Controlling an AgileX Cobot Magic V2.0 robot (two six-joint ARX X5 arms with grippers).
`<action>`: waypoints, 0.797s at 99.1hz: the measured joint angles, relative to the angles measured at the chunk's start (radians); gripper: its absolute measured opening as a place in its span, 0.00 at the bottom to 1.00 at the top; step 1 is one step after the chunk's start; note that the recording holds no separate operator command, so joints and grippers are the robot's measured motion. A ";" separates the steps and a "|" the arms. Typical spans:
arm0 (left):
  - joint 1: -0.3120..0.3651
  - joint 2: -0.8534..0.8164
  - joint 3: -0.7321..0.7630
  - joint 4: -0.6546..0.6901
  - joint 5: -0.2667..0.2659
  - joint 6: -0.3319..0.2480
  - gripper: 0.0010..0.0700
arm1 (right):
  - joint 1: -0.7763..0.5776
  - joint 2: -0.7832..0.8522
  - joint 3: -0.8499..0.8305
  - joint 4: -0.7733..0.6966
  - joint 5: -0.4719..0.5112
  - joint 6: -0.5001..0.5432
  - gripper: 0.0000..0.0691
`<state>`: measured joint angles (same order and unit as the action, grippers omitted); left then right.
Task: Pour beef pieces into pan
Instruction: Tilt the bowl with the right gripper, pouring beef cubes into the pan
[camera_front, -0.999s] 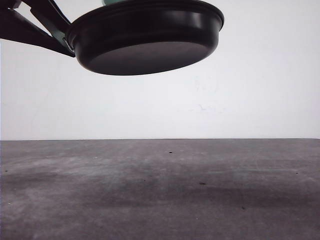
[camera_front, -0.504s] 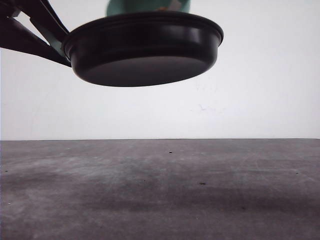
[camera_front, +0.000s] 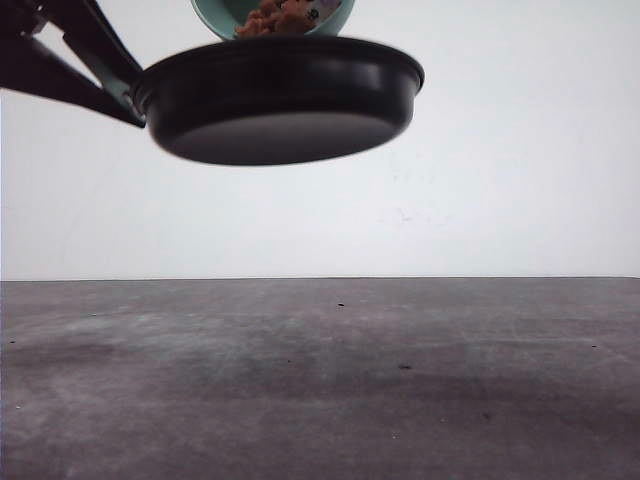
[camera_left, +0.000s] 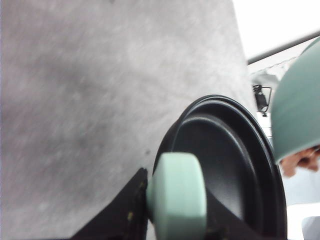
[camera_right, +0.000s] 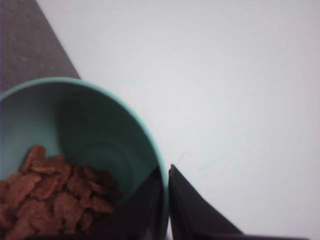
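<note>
The black pan (camera_front: 285, 100) hangs high over the table, held by its mint-green handle (camera_left: 177, 197) in my left gripper (camera_left: 175, 220), which is shut on it. Its inside (camera_left: 225, 165) looks bare. Just behind and above the pan's rim, a teal bowl (camera_front: 215, 12) is tipped toward the camera, with the beef pieces (camera_front: 280, 17) heaped at its lower lip. My right gripper (camera_right: 166, 200) is shut on the bowl's rim (camera_right: 150, 145), one finger inside and one outside. The reddish-brown beef pieces (camera_right: 47, 192) lie piled inside the bowl.
The grey table (camera_front: 320, 380) stretches below with a few small dark specks (camera_front: 404, 367). A plain white wall (camera_front: 500, 180) stands behind it.
The teal bowl has come down and tipped over behind the pan, so the beef pieces inside now show. The pan has shifted slightly left and down.
</note>
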<state>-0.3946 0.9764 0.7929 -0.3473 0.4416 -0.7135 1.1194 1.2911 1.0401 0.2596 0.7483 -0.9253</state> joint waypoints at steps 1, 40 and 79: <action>0.000 0.002 0.005 -0.001 0.000 0.001 0.07 | 0.000 0.000 0.000 0.007 -0.004 -0.009 0.02; 0.000 0.119 0.162 -0.071 0.021 0.057 0.07 | -0.016 0.000 0.000 0.177 -0.084 -0.253 0.02; 0.044 0.136 0.222 -0.142 0.023 0.119 0.07 | -0.080 0.000 0.000 0.277 -0.153 -0.370 0.02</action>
<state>-0.3504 1.1126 1.0145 -0.4889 0.4641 -0.5941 1.0393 1.2911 1.0401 0.5365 0.5949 -1.2949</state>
